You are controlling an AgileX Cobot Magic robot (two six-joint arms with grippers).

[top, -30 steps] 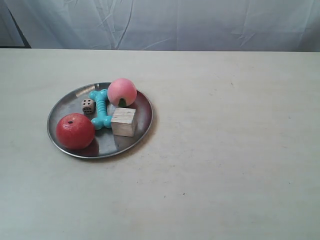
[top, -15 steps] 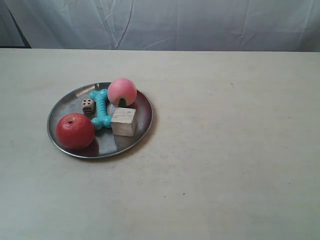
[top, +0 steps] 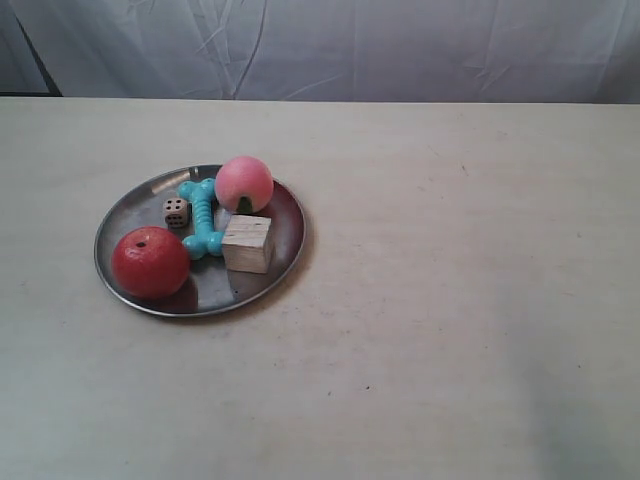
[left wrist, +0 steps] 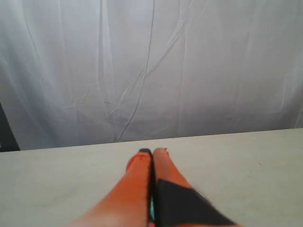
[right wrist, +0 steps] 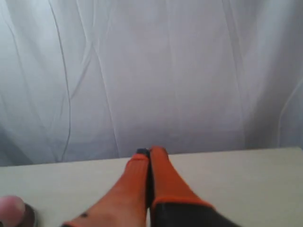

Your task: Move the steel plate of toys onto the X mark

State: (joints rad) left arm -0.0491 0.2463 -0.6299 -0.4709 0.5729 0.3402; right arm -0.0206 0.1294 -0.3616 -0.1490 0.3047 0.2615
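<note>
The steel plate (top: 216, 287) lies on the table in the left half of the exterior view. It holds a red apple (top: 150, 262), a pink peach (top: 244, 183), a turquoise bone (top: 203, 217), a spotted die (top: 176, 211) and a pale wooden cube (top: 248, 243). A faint thin grey mark (top: 463, 168), possibly the X, lies far to the plate's right. Neither arm shows in the exterior view. My left gripper (left wrist: 152, 152) is shut on nothing above bare table. My right gripper (right wrist: 150, 152) is also shut and empty. The peach (right wrist: 10, 208) and a bit of plate rim (right wrist: 30, 216) show at the edge of the right wrist view.
A pale table (top: 450, 300) fills the scene, and a white curtain (top: 330, 45) hangs along its far edge. A small dark speck (top: 368, 388) sits on the tabletop near the front.
</note>
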